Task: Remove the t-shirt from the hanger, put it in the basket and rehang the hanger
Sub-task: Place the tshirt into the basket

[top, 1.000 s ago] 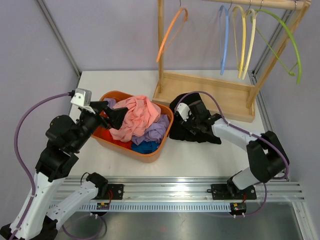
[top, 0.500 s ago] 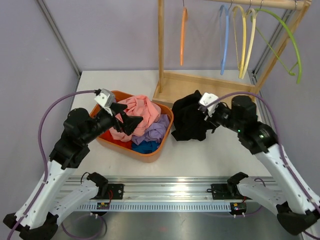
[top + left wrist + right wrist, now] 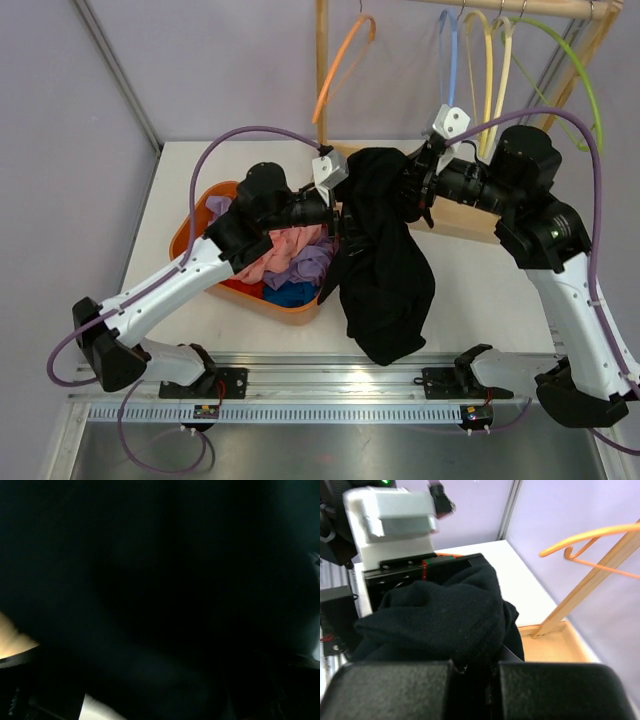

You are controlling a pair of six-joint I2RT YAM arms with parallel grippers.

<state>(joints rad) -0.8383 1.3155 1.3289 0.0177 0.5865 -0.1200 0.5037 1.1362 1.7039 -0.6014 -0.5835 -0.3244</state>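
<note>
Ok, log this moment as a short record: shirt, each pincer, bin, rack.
shirt: black t-shirt held up, draping down; no hanger visible in it
right pincer: shut on the shirt
left pincer: buried in cloth, open
bin: orange bin, clothes inside, left of shirt
rack: wooden rack behind, bare hangers on it

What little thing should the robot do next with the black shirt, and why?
Probably close the left gripper on the shirt, so the right can let go. It hangs in the air, bunched in the right gripper, with the left gripper buried in the cloth. No hanger shows in it, the orange hanger hangs bare, and the basket already holds clothes.
</note>
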